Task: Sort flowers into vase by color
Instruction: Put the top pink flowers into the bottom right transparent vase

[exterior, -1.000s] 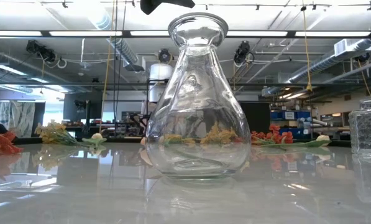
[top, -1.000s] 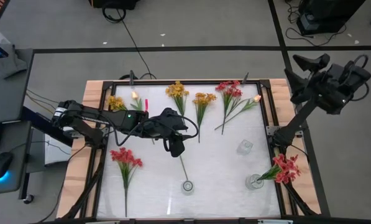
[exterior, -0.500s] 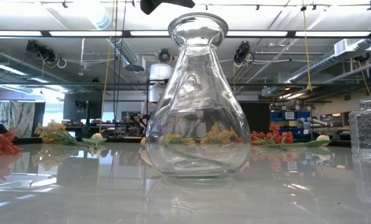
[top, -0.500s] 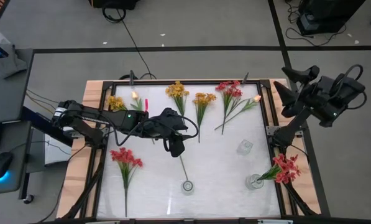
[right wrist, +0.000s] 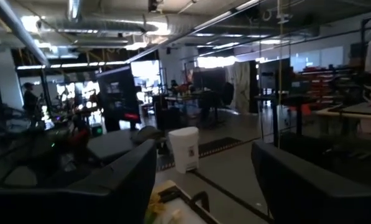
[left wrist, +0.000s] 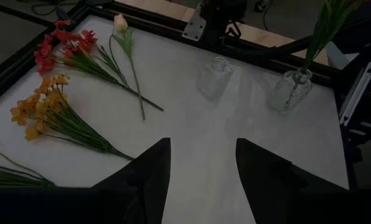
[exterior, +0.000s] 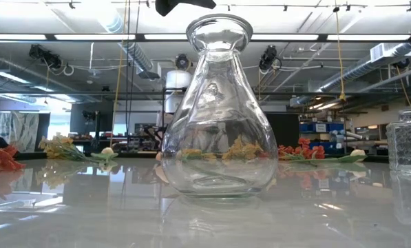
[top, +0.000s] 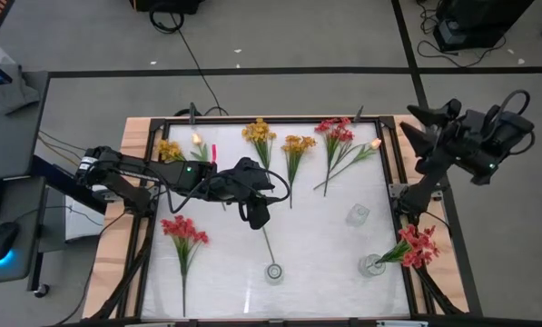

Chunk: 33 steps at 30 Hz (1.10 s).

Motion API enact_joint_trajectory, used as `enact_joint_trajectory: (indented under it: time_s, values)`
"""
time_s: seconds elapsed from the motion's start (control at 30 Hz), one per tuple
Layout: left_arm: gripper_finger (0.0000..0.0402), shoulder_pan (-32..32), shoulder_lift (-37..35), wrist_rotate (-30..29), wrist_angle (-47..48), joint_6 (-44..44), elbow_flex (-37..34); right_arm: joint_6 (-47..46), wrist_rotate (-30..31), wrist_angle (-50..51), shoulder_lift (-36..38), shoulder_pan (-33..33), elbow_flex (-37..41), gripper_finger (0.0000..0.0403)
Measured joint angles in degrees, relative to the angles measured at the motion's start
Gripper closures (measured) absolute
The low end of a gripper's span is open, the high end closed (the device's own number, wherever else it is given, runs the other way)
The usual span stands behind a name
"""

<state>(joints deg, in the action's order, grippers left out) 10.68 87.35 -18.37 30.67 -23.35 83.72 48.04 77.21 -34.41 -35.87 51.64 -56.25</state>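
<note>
Flowers lie on the white table in the high view: yellow clusters (top: 259,133) (top: 298,145) (top: 169,150), a red cluster (top: 336,133), peach buds (top: 375,143) (top: 196,138) and a red-pink bunch (top: 184,230). Another red-pink bunch (top: 418,245) stands with its stems in a glass vase (top: 372,265). A round vase (top: 274,271) (exterior: 219,110) and a square vase (top: 357,215) look empty. My left gripper (top: 257,216) (left wrist: 201,149) hovers open over mid-table. My right gripper (top: 418,124) (right wrist: 204,155) is open, raised beyond the table's right edge.
A black frame (top: 393,173) and wooden border (top: 134,136) edge the table. Bare white surface lies between the left gripper and the vases. The left wrist view shows the red cluster (left wrist: 61,46), a peach bud (left wrist: 120,23) and a yellow cluster (left wrist: 39,112). The right wrist view shows mostly the room.
My right arm has swung at the table's right edge: its gripper has turned slightly, still pointing mostly toward the table's left, and has dropped a little toward the near side. It stays open.
</note>
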Motion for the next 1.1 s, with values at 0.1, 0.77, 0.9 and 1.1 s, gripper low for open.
enact_joint_trajectory:
  time_s: [0.1,0.77,0.9,1.1]
  values:
    - [0.0214,0.0,0.0,0.0,0.0,0.0,0.0,-3.3,-0.7,3.7,-0.3,0.2,0.0,0.0139]
    - [0.0214,0.0,0.0,0.0,0.0,0.0,0.0,-50.1,-41.1,43.7,5.9,-7.3,0.0,0.0155]
    - [0.0214,0.0,0.0,0.0,0.0,0.0,0.0,-53.5,-45.6,47.2,5.5,-13.9,-0.2,0.0155]
    - [0.0214,0.0,0.0,0.0,0.0,0.0,0.0,-61.3,-57.9,54.4,2.5,-28.3,0.0,0.0155]
